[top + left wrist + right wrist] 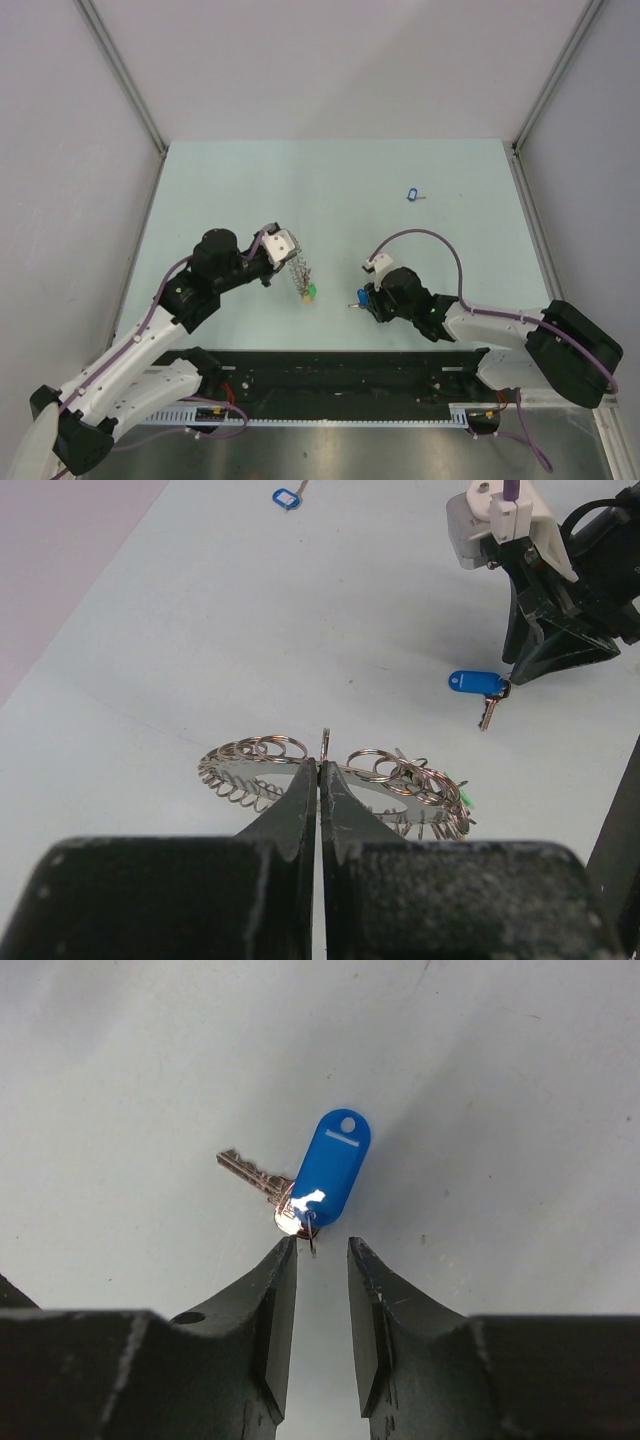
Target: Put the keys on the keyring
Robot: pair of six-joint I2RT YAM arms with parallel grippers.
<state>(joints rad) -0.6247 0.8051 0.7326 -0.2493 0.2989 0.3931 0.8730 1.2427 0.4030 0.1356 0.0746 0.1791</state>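
**Keyring (303, 275) clamped, blue-tag key (359, 297) loose**

Top: left gripper (292, 262) on keyring; right gripper (366, 298) at blue-tag key; second blue-tag key (413, 195) well behind.
Left wrist: pinched closed on keyring.
Right wrist: slightly parted, gripping nothing, blue-tag key just off tips.

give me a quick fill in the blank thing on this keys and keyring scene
1. The left end effector is ___ on the keyring.
2. The key in front of the right end effector carries a ___ tag.
3. Counting the far key, ___ blue-tagged keys lie on the table.
Missing words: shut; blue; two.
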